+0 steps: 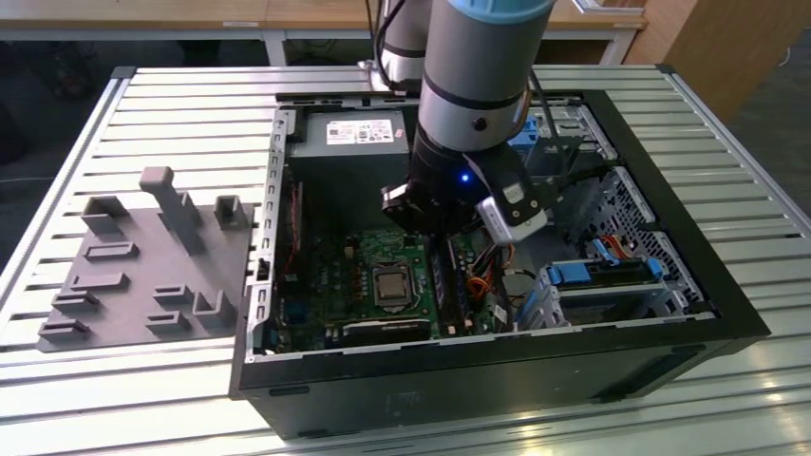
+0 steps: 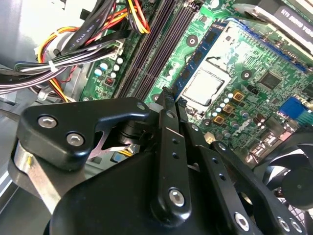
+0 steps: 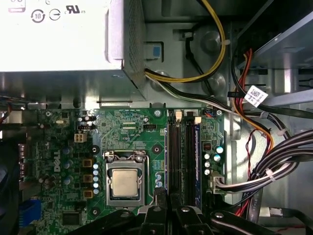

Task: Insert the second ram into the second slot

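The gripper (image 2: 174,97) is down inside the open computer case (image 1: 443,389), clamped on the near end of the memory stick (image 2: 203,54), which stands edge-on over the green board (image 3: 132,132) by the slots (image 3: 181,161); it looks not yet pushed home, though I cannot be sure. The case sits on a ribbed metal table (image 1: 152,123); a grey holder (image 1: 140,285) lies at the exterior view's left; wooden furniture (image 1: 728,43) stands behind.
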Controlling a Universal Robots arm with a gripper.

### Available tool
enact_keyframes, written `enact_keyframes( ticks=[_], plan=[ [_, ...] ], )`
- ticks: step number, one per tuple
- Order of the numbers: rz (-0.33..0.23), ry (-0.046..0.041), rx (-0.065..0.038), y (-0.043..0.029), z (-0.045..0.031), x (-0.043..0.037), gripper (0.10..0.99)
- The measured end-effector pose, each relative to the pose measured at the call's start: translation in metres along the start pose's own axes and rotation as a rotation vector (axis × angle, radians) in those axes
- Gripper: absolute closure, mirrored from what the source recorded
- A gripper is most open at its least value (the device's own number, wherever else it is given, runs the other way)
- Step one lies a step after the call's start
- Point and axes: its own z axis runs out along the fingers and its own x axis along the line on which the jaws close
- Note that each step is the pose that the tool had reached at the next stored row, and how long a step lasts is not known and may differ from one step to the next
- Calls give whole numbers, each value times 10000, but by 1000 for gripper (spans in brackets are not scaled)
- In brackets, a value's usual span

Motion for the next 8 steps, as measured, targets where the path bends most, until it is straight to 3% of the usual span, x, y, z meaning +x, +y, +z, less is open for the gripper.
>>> enact_keyframes(
  ticks=[8],
  plan=[
    [1, 28, 3, -1, 53, -1, 949]
  ],
)
